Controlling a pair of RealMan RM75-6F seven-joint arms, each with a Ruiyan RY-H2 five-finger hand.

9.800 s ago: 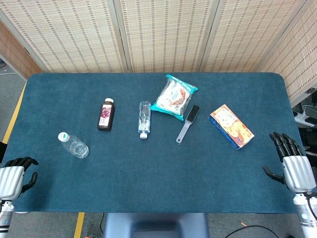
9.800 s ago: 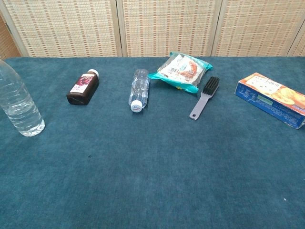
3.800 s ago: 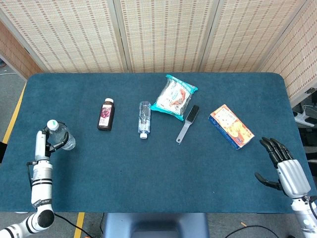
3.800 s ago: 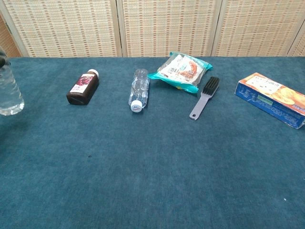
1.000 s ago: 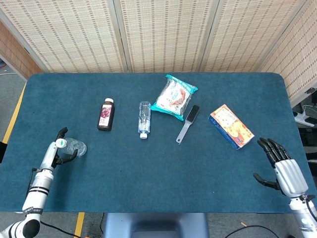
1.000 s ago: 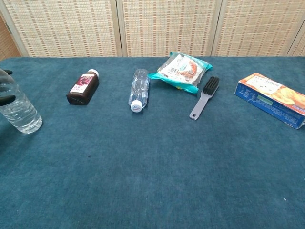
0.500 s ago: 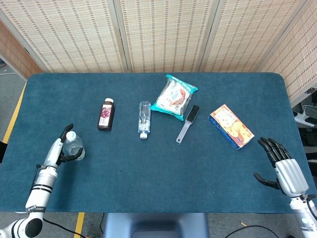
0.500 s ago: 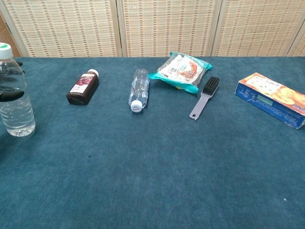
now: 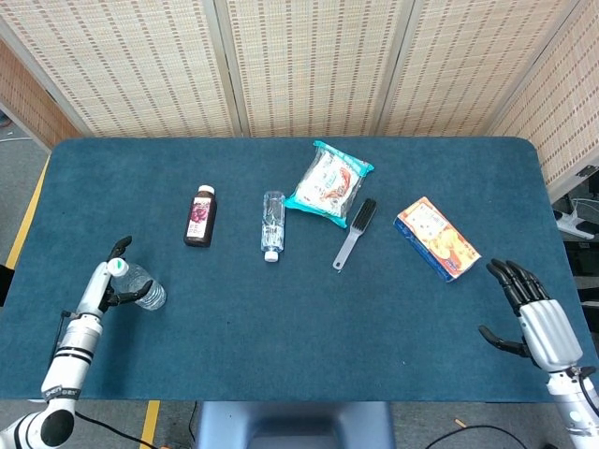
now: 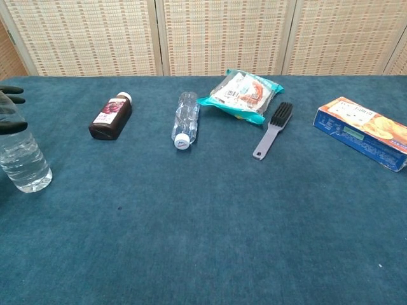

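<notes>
My left hand [image 9: 101,286] is open around a clear water bottle [image 9: 142,292] with a white cap near the table's left front edge. The bottle stands upright. In the chest view the bottle [image 10: 23,159] shows at the far left, its base on the cloth, with dark fingers [image 10: 11,126] around its upper part; the cap is hidden. My right hand [image 9: 538,316] hovers at the right front edge, fingers spread, holding nothing; the orange box [image 9: 437,238] is nearest to it.
On the blue table [image 9: 309,327] lie a dark syrup bottle [image 9: 200,217], a second clear bottle [image 9: 272,224] on its side, a teal snack bag [image 9: 328,183] and a grey brush [image 9: 354,233]. Woven screens stand behind.
No longer held by my left hand, the water bottle is still upright and has shifted slightly toward the front edge. The right hand has moved slightly.
</notes>
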